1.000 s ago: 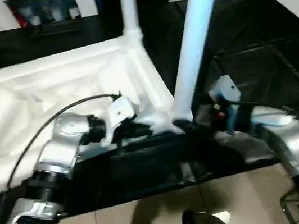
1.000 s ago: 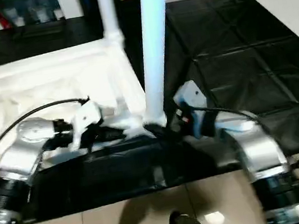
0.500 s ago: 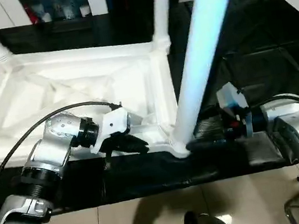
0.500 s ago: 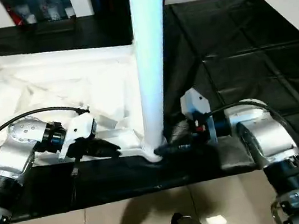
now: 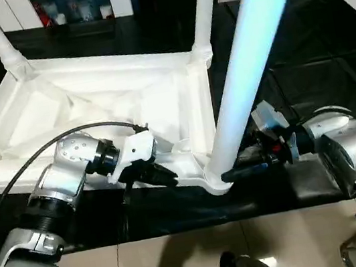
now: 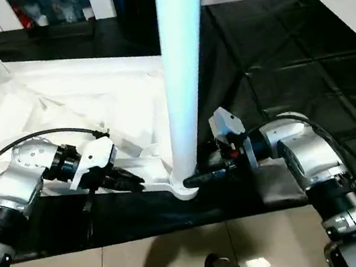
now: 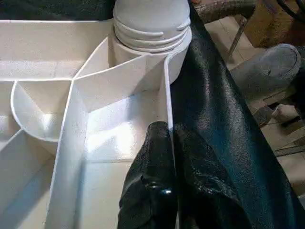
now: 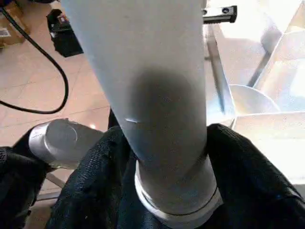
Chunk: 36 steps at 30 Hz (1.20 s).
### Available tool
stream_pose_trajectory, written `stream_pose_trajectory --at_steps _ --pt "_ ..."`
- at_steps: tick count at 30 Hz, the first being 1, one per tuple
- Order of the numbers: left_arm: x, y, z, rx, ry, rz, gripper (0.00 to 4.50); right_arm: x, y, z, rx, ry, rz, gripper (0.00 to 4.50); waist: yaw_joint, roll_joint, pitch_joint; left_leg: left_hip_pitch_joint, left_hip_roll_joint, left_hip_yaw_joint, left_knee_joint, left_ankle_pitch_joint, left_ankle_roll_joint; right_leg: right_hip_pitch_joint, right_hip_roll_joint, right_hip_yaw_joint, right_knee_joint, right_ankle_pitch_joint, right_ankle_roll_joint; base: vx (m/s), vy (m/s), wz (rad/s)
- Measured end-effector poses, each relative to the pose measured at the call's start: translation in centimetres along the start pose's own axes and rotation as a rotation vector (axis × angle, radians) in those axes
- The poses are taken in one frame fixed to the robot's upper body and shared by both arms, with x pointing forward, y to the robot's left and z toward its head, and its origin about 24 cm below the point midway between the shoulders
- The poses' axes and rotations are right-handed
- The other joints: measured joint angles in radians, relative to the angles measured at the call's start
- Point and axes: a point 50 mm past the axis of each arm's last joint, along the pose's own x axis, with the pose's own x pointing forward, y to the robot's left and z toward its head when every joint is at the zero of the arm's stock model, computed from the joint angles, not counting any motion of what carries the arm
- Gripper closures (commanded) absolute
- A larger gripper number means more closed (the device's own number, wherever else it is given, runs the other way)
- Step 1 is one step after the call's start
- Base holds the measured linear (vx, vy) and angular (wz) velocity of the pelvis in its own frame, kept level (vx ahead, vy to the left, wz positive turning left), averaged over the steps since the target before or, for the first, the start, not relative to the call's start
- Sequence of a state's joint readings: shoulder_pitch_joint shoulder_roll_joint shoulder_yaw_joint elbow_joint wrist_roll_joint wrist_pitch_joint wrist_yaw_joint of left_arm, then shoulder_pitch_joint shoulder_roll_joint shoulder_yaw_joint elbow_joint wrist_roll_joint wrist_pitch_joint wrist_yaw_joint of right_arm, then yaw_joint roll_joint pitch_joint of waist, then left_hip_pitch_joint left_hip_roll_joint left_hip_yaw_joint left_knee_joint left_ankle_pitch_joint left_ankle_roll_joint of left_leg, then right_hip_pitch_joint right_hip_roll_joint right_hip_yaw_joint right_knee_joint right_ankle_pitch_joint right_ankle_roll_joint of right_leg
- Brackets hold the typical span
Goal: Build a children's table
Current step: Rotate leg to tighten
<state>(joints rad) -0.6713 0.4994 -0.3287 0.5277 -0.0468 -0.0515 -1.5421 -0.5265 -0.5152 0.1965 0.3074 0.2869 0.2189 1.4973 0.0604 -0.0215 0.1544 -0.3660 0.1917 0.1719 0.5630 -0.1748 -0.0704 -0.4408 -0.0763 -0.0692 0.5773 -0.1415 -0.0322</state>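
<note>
- The right gripper has its jaws on either side of the near leg, just above the leg's foot. In the right wrist view both black fingers look pressed against it.
- The left gripper has its jaws together on the thin rim wall of the table top, near that corner.
- The leg stands in the corner socket, leaning slightly to the right.
- The table top lies ribbed side up on the black-covered desk, with two far legs upright.
- Judged step: seating this leg. Bring it plumb before twisting or pressing, so it does not bind.
- Keep the left clamp firm to stop the top skidding on the slick cover.
</note>
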Motion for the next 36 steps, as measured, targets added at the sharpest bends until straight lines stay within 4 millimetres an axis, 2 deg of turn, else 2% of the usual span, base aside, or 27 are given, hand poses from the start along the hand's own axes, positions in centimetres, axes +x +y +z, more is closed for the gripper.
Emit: stream_pose_trajectory --at_steps 2,8,13,15,17,22,29,33,34,36 --pt "0.0 0.0 0.0 0.001 0.000 -0.004 4.50 0.0 0.0 -0.1 0.002 -0.001 0.008 2.34 0.001 0.000 0.000 0.000 0.000 0.000 0.000 0.000 0.000 0.000 0.000 0.000 0.000 0.000 0.000 0.000 0.000 0.00" --pt "0.1 -0.1 0.0 -0.022 -0.019 -0.007 4.50 0.1 0.3 -0.2 0.064 -0.024 -0.005 2.50 0.001 0.000 0.000 0.000 0.000 0.000 0.000 0.000 0.000 0.000 0.000 0.000 0.000 0.000 0.000 0.000 0.000 0.00" --pt "0.0 0.3 -0.1 -0.105 -0.034 0.077 4.50 0.7 0.3 0.0 0.149 -0.061 -0.141 2.51 -0.004 0.000 0.000 0.000 0.000 -0.001 0.000 0.000 -0.003 0.002 0.000 0.001 0.001 0.001 -0.001 0.000 0.000 0.00" --pt "-0.1 0.8 -0.2 -0.160 -0.029 0.160 4.50 1.2 -0.2 -0.1 0.183 -0.083 -0.250 2.51 -0.012 0.001 0.001 0.002 0.000 -0.001 0.000 0.000 -0.009 0.004 0.000 0.001 0.001 -0.002 0.004 0.000 0.000 0.00" --pt "0.0 1.4 -0.2 -0.201 -0.035 0.243 4.50 1.7 -0.8 0.1 0.225 -0.119 -0.380 2.51 -0.030 0.002 0.001 0.003 0.000 -0.001 0.001 0.001 -0.010 0.004 0.000 0.002 -0.001 -0.002 0.004 0.000 0.000 0.00" --pt "1.8 2.9 0.7 -0.300 -0.076 0.427 4.50 2.3 -2.4 0.7 0.307 -0.160 -0.711 2.51 -0.057 0.002 0.001 0.003 -0.002 -0.001 0.000 0.001 -0.010 0.004 0.000 0.003 -0.003 -0.002 0.005 0.000 0.000 0.00" --pt "3.6 4.4 1.9 -0.403 -0.123 0.609 4.50 3.7 -4.2 2.1 0.357 -0.173 -1.016 2.51 -0.057 0.005 0.000 0.004 -0.002 -0.001 -0.008 0.001 -0.011 0.003 0.000 0.002 -0.002 -0.002 0.005 0.000 0.000 0.00" --pt "3.7 4.4 2.2 -0.398 -0.124 0.616 4.50 3.7 -4.2 2.3 0.350 -0.175 -1.037 2.51 -0.057 0.006 0.000 0.004 -0.002 -0.001 -0.010 0.000 -0.009 0.003 0.000 0.002 -0.002 -0.002 0.005 0.000 0.000 0.00" --pt "3.7 4.4 2.2 -0.392 -0.120 0.616 4.50 3.7 -4.2 2.2 0.346 -0.178 -1.039 1.96 -0.057 0.006 0.000 0.003 -0.002 -0.001 -0.010 0.000 -0.009 0.003 0.000 0.002 -0.002 -0.002 0.004 0.000 0.000 0.00" --pt "3.8 4.3 2.4 -0.373 -0.112 0.614 4.50 3.6 -3.9 2.0 0.330 -0.192 -1.042 1.82 -0.055 0.006 0.000 0.002 -0.002 -0.001 -0.010 -0.001 -0.009 0.001 0.000 0.002 -0.003 -0.001 0.002 0.000 0.000 0.00"
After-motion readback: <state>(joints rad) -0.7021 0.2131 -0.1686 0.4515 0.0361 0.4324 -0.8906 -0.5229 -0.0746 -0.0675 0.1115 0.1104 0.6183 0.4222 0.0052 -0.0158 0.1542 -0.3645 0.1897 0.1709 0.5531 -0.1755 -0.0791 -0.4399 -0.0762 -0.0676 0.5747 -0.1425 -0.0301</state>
